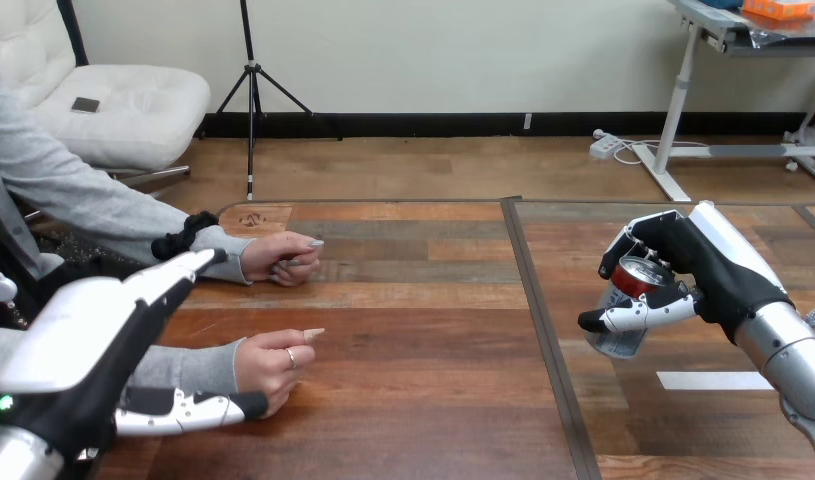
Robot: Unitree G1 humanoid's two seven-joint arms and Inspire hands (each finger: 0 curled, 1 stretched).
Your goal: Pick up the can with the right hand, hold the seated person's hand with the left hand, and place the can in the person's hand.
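Already the right hand [718,265] clasps the can [633,280] aloft; the left hand [83,340], spread, flanks the person's nearer hand [273,362] without gripping it, so the handover is not yet done.

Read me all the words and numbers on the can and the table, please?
On the can: any print is too blurred to read, and the right hand covers part of it.
On the white strip on the table: blank, no writing.
So there is no text here that can be read.
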